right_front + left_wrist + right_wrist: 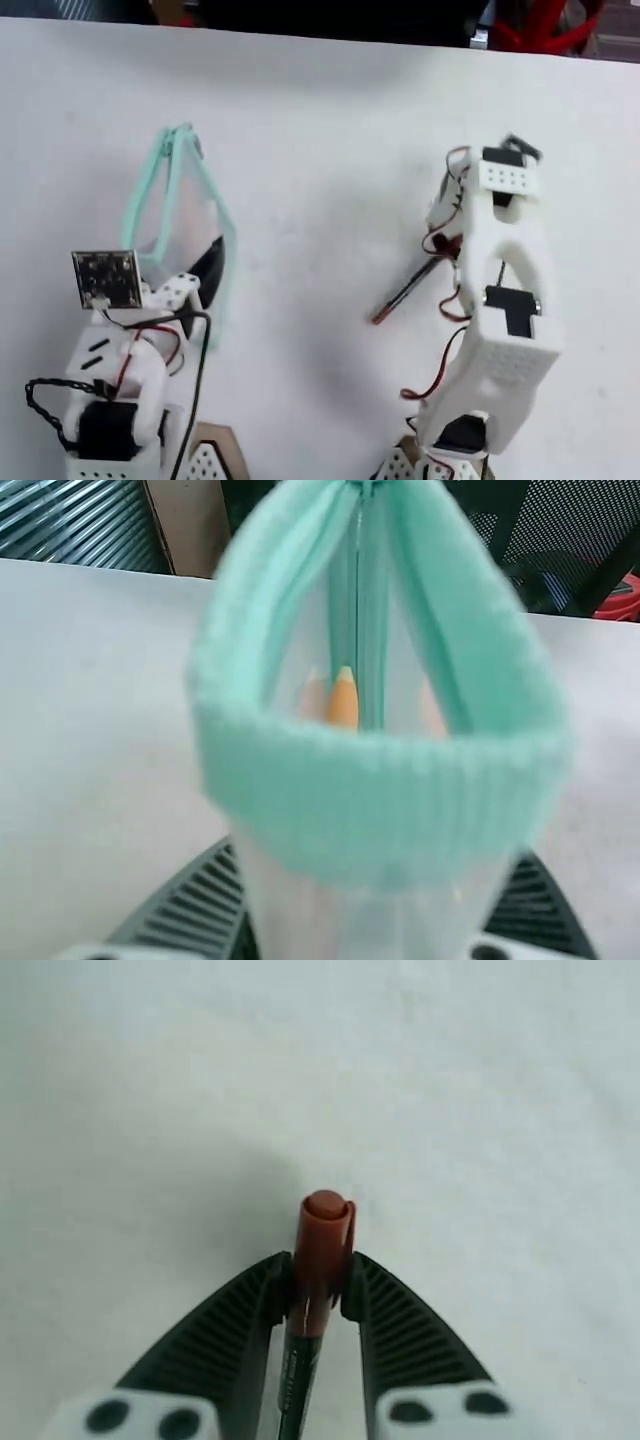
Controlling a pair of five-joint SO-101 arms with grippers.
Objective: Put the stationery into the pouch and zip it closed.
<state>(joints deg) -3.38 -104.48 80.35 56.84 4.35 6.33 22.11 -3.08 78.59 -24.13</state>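
A clear pouch [185, 215] with mint-green trim lies on the white table [320, 100] at the left, its mouth gaping wide. My left gripper [200, 270] is shut on the pouch's near end. In the left wrist view the pouch [380, 790] stands open just past the left gripper [380, 880], with an orange pencil [343, 698] inside beside the zip. At the right, my right gripper [445, 250] is shut on a dark pen [405, 292] with a red cap, slanted just above the table. The pen [322, 760] is in view here; the pen [322, 1240] sits clamped in the right gripper [318, 1280].
The table's far edge runs along the top of the high view, with dark room and a red object [545, 25] beyond. Bare white tabletop lies between the pouch and the pen. Both arm bases [215, 450] stand at the near edge.
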